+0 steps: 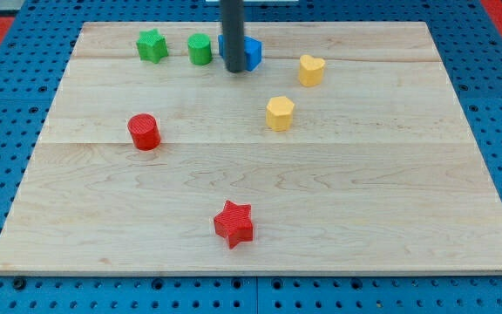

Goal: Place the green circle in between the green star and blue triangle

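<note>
The green circle [200, 49] stands near the view's top, between the green star [152, 45] on its left and the blue triangle [245, 52] on its right. The three form a row along the board's top edge. My rod comes down from the view's top and my tip [234, 70] rests in front of the blue triangle, hiding its left part. The tip is just right of the green circle, with a small gap.
A yellow heart [311, 70] lies right of the blue triangle. A yellow hexagon [279, 113] sits near the middle. A red cylinder [144, 132] is at the left. A red star [234, 223] is near the bottom. The wooden board [390, 201] lies on a blue pegboard.
</note>
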